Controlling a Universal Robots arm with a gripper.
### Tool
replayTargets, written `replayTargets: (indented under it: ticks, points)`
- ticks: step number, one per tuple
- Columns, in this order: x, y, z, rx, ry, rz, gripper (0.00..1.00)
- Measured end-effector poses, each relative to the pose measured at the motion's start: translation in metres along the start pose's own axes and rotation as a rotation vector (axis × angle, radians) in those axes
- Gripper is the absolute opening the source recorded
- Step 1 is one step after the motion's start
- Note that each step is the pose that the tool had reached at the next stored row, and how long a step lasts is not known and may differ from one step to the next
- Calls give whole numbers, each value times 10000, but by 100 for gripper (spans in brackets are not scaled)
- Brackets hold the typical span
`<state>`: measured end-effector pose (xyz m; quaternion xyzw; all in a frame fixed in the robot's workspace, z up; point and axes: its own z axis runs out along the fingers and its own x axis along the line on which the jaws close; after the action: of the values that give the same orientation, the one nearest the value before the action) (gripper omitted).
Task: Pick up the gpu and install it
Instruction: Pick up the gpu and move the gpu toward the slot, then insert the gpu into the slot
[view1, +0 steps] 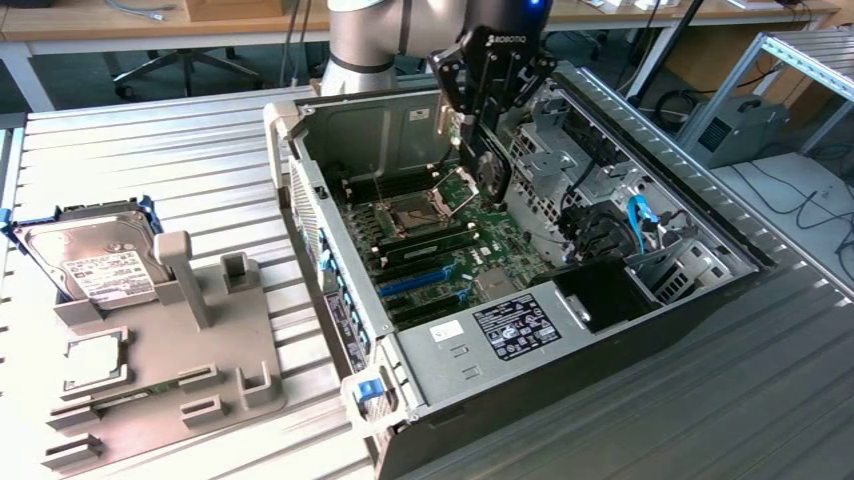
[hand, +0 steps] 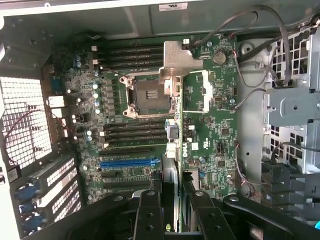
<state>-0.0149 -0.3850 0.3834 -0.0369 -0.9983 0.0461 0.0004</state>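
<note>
the gripper (view1: 483, 122) hangs inside the open computer case (view1: 304, 190), its fingers (hand: 149, 210) clamped on the gpu (view1: 491, 170). the card is upright, above the motherboard and just beside the cpu socket (view1: 407, 212). it does not look seated in any slot yet.

the gpu is probably light and stiff, but fragile. the bare edges of the board seem the safest hold, away from the contact strip and the small parts on its faces. a skewed push could strain the card or a slot.

the exterior view gives the card's dark flat face and how it hangs over the board. the wrist view gives the card edge-on (hand: 169, 172) between the fingers, with the blue slot (hand: 129, 163) lying past the cpu socket, near the card's edge.
</note>
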Motion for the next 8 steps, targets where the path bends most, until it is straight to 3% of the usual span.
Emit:
replayTargets:
  ticks: [4,6,7,8]
  points:
    - [-12,13,134,0,0,0,26]
    - [-12,14,145,0,0,0,26]
    - [-12,14,145,-1,-6,-69,26]
    - [-12,15,145,-2,-49,-525,26]
